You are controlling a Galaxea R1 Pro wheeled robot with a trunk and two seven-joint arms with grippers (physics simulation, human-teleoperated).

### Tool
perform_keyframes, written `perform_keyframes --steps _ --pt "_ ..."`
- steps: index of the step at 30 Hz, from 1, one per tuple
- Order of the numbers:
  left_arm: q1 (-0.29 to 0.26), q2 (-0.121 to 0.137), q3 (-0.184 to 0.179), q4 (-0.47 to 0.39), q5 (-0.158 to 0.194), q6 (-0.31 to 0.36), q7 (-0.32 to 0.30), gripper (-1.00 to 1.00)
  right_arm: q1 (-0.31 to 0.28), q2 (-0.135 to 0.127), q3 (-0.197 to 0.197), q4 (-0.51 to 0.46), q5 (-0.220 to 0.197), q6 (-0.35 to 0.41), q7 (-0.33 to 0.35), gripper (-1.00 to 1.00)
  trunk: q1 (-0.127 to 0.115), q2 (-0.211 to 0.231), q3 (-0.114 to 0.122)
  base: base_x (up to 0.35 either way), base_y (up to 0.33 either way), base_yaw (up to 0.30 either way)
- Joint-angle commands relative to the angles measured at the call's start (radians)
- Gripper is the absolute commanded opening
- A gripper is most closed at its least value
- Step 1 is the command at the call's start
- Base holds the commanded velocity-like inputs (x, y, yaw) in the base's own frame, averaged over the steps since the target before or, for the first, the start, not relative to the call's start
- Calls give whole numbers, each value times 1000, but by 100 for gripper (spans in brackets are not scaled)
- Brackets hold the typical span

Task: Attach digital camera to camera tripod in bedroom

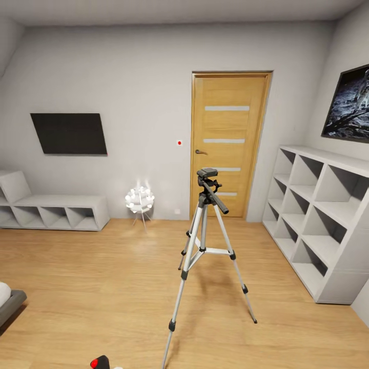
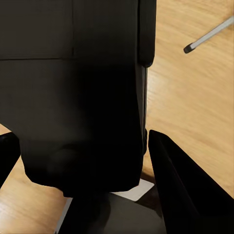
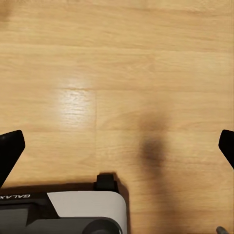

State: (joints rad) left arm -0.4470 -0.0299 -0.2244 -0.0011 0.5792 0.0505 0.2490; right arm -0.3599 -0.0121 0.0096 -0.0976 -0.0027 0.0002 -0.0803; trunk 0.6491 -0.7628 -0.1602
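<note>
The camera tripod (image 1: 205,241) stands in the middle of the bedroom floor on three silver legs, its black head (image 1: 207,177) bare, with the pan handle sloping down to the right. The digital camera (image 1: 100,363) peeks in at the bottom edge of the head view, left of the nearest leg, red button showing. In the left wrist view its black body (image 2: 83,92) sits between the fingers of my left gripper (image 2: 83,136), which is shut on it; one tripod leg's foot (image 2: 209,34) lies beyond. My right gripper (image 3: 122,134) hangs open over bare wood floor.
A wooden door (image 1: 228,146) is behind the tripod. A white cube shelf (image 1: 320,225) lines the right wall under a dark poster (image 1: 351,105). A low white shelf (image 1: 54,210), a wall screen (image 1: 69,133) and a globe lamp (image 1: 139,201) stand at the left. The robot base (image 3: 63,212) is below the right gripper.
</note>
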Motion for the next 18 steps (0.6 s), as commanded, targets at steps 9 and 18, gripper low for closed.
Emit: perform_keyframes --steps 9,18 --pt "-1 -2 -10 0 4 10 4 -100 -1 0 1 17 0 1 6 100 0 -1 -1 33 30 0" --pt "-1 -9 -10 -2 2 14 4 -100 -1 -3 0 27 -1 -2 7 100 0 -1 -1 143 274 0"
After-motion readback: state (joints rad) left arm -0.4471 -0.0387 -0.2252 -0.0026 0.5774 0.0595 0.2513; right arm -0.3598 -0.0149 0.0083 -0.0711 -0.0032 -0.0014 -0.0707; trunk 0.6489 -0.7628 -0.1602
